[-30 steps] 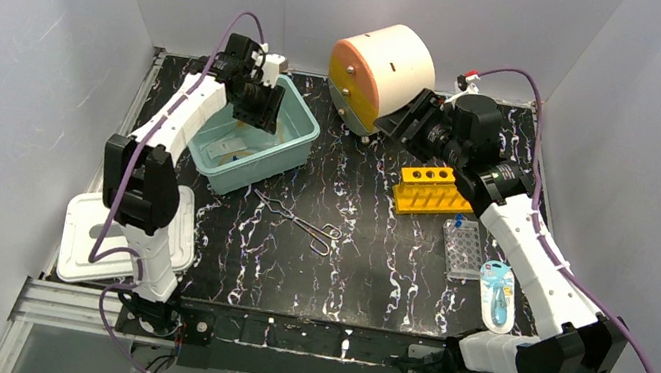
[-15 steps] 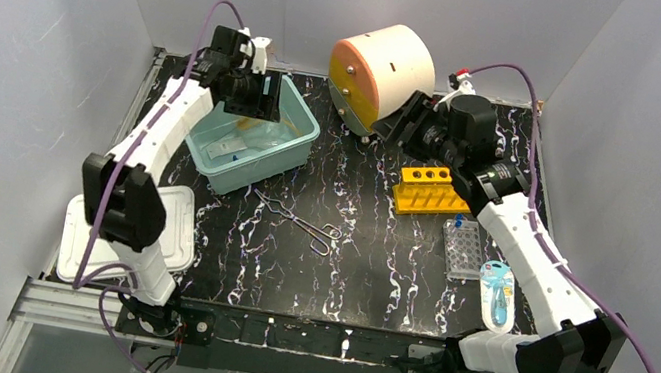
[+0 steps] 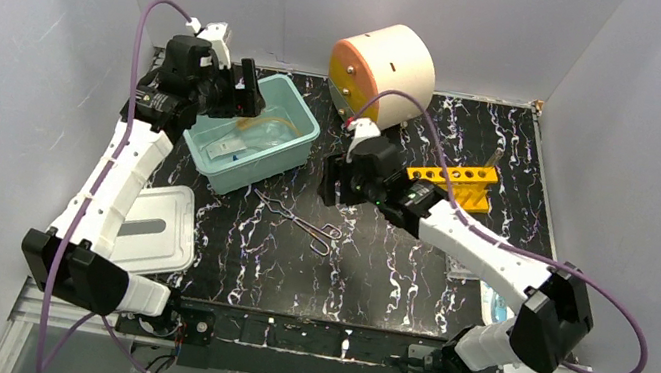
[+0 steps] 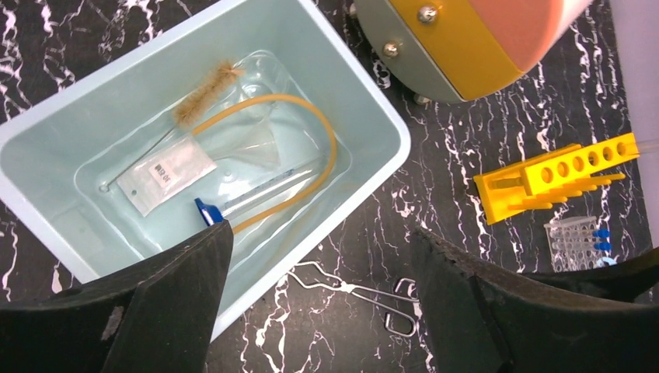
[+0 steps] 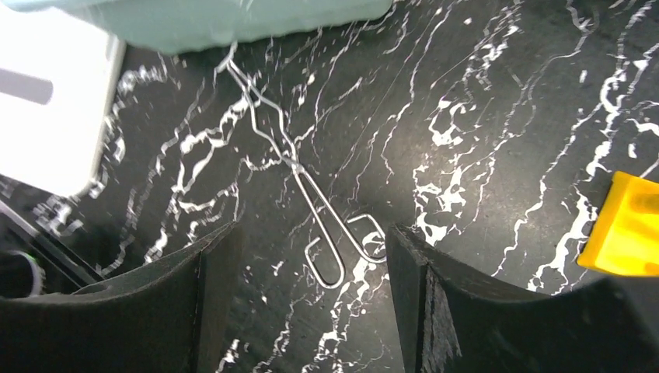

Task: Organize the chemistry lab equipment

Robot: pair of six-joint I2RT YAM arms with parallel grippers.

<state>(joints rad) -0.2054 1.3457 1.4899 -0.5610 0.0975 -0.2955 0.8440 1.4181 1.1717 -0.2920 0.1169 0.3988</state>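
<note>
Open tabletop [image 3: 369, 294] along near edge, centre. Forceps [image 3: 298, 220] flat mid-table, just beside bin [image 3: 260, 173]. Bin fills far-left corner, drum [image 3: 381, 73] blocks far edge centre, rack [image 3: 450, 174] toward right edge, lid [image 3: 151, 233] on near-left corner.

The black, white-veined marble tabletop [image 3: 392, 278] carries a pale teal plastic bin [image 3: 268, 171] at far left and a cream-and-orange drum [image 3: 382, 63] at the back edge. Metal scissor-like forceps [image 3: 300, 222] lie just in front of the bin. To the right sits a yellow holed rack [image 3: 454, 179] with a clear well plate [image 4: 571, 242] near it, and at the left edge there is a flat white lid [image 3: 151, 233].
</note>
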